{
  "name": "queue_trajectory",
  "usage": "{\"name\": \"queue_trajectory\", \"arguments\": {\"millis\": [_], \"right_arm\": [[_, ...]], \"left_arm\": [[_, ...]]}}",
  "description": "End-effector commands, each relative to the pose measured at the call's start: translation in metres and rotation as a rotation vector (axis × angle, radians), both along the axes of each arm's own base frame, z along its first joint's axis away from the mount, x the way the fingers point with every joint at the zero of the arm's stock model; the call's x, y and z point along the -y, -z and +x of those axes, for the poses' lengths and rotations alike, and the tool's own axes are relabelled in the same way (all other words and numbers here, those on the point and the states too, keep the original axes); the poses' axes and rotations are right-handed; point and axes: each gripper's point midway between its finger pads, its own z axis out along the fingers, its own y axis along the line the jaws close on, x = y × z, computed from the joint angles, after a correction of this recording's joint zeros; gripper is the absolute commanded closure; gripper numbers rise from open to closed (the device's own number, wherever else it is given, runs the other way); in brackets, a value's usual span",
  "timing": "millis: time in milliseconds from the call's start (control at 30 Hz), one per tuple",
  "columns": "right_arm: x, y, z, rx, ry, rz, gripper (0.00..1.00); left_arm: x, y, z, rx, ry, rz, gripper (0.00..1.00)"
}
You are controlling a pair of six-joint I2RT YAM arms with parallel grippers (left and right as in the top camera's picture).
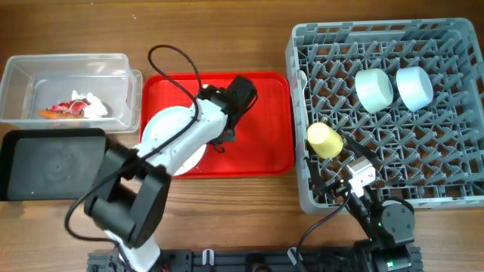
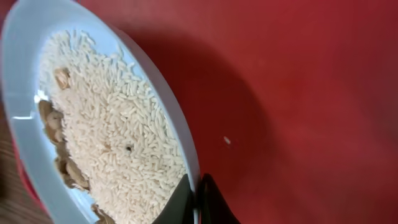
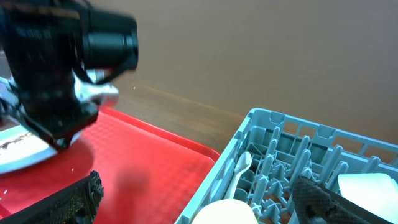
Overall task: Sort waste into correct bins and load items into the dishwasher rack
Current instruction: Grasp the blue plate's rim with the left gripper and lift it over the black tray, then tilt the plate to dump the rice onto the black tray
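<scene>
The pale blue plate (image 1: 168,127) sits at the left of the red serving tray, carrying white rice and beige food scraps (image 2: 112,124). My left gripper (image 2: 198,200) is shut on the plate's (image 2: 17,93) right rim, which casts a shadow on the tray; in the overhead view the gripper (image 1: 220,142) is at mid tray. My right gripper (image 3: 199,205) is wide open and empty above the rack's front left corner (image 1: 338,183), over the yellow cup (image 1: 324,140). The grey rack (image 1: 454,34) also holds a mint-green bowl (image 1: 374,89), a light blue bowl (image 1: 414,87) and a white spoon (image 3: 239,171).
The clear tub (image 1: 128,83) at the back left holds the red wrapper (image 1: 62,109), white tissue (image 1: 89,104) and something orange. The black tray (image 1: 53,162) lies in front of it. The red serving tray (image 1: 257,143) lies between the bins and the rack.
</scene>
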Motion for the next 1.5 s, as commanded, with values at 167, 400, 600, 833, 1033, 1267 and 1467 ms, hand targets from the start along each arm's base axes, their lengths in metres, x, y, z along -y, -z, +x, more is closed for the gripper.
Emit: {"name": "queue_trajectory", "arguments": {"millis": [167, 400, 600, 833, 1033, 1267, 1467], "right_arm": [[-0.001, -0.001, -0.001, 0.013, -0.011, -0.006, 0.00], [-0.001, -0.001, -0.001, 0.013, -0.011, -0.006, 0.00], [-0.001, -0.001, -0.001, 0.013, -0.011, -0.006, 0.00], [-0.001, -0.001, -0.001, 0.013, -0.011, -0.006, 0.00], [-0.001, -0.001, -0.001, 0.013, -0.011, -0.007, 0.00], [-0.001, -0.001, -0.001, 0.013, -0.011, -0.006, 0.00], [-0.001, -0.001, -0.001, 0.013, -0.011, -0.007, 0.00]], "left_arm": [[0.012, -0.048, -0.005, 0.013, 0.138, 0.041, 0.96], [-0.004, -0.075, -0.017, -0.030, 0.156, 0.105, 0.96], [-0.026, -0.114, -0.038, -0.012, 0.127, 0.093, 0.96], [-0.095, -0.117, -0.047, -0.085, -0.088, 0.126, 0.96], [-0.138, -0.083, -0.042, -0.138, -0.248, 0.019, 0.96], [-0.161, -0.070, -0.022, -0.126, -0.261, -0.278, 0.96], [-0.183, -0.073, -0.018, -0.087, -0.280, -0.487, 0.96]]}}
